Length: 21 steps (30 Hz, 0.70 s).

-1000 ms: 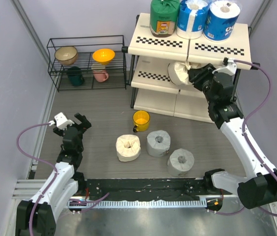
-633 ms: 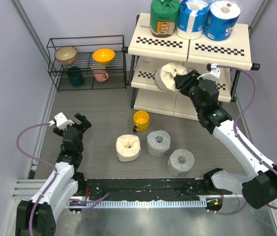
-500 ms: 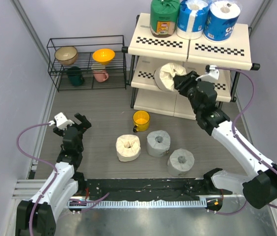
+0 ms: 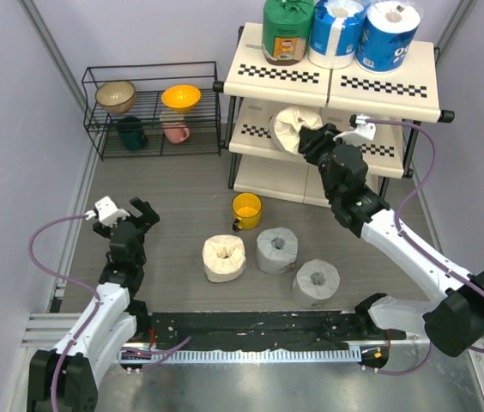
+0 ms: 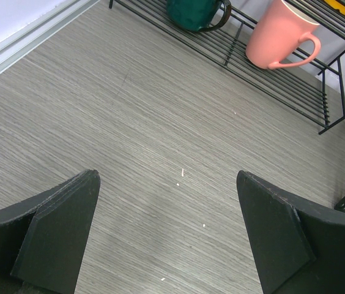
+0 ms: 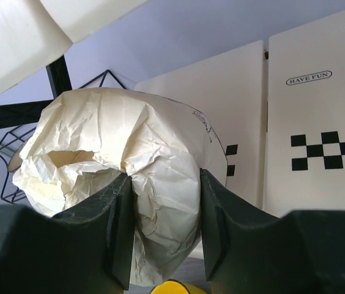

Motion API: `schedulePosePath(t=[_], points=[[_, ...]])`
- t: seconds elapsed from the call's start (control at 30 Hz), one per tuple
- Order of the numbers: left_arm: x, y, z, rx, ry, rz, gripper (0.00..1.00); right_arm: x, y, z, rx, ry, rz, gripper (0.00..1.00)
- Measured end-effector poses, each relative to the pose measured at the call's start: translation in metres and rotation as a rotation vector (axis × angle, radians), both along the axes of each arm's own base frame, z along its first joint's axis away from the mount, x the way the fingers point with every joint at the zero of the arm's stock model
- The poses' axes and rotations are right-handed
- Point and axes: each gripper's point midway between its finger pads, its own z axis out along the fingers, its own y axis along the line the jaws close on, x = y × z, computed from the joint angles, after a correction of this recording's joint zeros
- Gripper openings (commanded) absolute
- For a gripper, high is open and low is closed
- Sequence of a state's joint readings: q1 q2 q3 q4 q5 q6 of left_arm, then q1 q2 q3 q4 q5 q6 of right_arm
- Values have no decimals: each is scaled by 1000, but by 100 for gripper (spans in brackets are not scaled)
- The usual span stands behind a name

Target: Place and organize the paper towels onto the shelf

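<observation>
Your right claw (image 6: 163,220) is gripping a cream roll (image 6: 99,153) by the shelf's (image 4: 251,81) middle tier; your left claw (image 5: 166,184) is gaping.

Yellow cup (image 4: 246,209), black wire rack (image 4: 148,102)

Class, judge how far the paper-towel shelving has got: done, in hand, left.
Done: a green roll and two blue rolls stand on the shelf, top tier. In hand: the right gripper grips a cream roll by the middle tier. Left: a second cream one and two grey rolls on the table.
</observation>
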<state>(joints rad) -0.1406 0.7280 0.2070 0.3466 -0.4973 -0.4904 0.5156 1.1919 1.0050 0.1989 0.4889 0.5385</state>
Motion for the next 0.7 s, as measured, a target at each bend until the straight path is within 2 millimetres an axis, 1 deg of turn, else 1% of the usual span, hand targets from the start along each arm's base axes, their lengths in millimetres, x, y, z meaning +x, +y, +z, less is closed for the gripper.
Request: schedulePosePath(t=[0.17,0.27,0.37,0.43,0.47,0.57,0.7], points=[[0,0,0,0,0,0,100,7,3,-4,-14,-4,-19,46],[0,0,0,0,0,0,100,9,1,-6,-17,-3,-38,48],[0,0,0,0,0,0,100,10,-2,-6,-23,-4,-60,57],[0,0,0,0,0,0,100,10,-4,-6,-31,-4,-70,61],[0,0,0,0,0,0,100,10,-5,-6,-35,-5,-73,64],[0,0,0,0,1,0,100,10,-5,-5,-42,-6,-75,71],[0,0,-1,0,3,0,100,10,-5,-4,-46,-9,-73,73]])
